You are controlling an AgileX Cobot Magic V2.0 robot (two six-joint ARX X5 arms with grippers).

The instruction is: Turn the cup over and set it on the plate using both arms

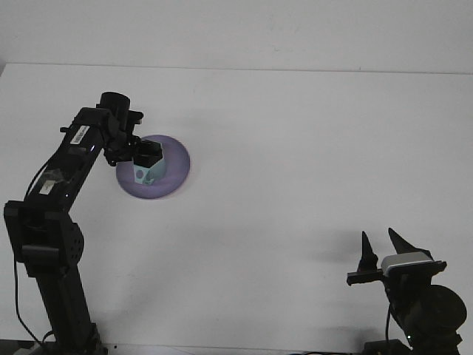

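A round purple plate lies on the white table at the left. A pale green cup stands on the plate's left half, apparently upright. My left gripper is right over the cup, its dark fingers around the cup's top. My right gripper stands open near the bottom right corner, far from the plate, with nothing between its fingers.
The white table stretches wide between the two arms. The left arm rises from the bottom left edge and slants up toward the plate.
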